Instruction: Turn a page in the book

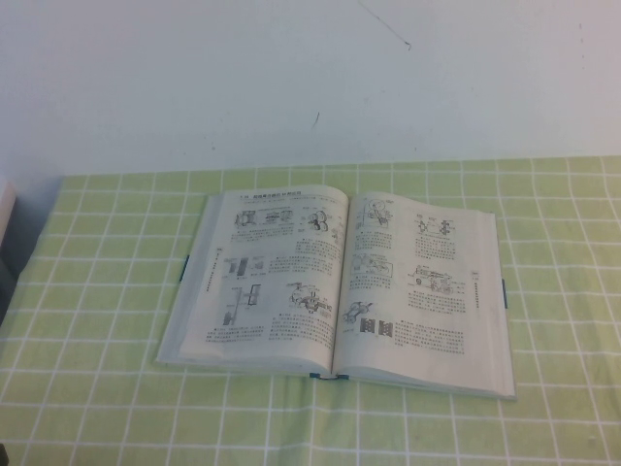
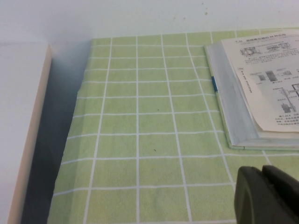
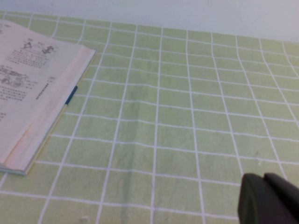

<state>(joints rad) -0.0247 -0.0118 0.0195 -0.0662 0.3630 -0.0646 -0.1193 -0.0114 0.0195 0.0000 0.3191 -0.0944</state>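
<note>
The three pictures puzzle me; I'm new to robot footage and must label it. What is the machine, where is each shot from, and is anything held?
It is a two-armed table robot. One camera looks down from above at an open book lying flat on a green checked tablecloth; no arm shows there. The other two cameras ride on the wrists. The left gripper hangs over the cloth to the book's left; the right gripper, shut, hangs to its right. Both are clear of the book, and neither holds anything.

My bench looks like a plain indoor test setup: a table under green checked cloth (image 1: 116, 408) against a bare white wall (image 1: 291, 78), technical book (image 1: 340, 282) lying open.
</note>
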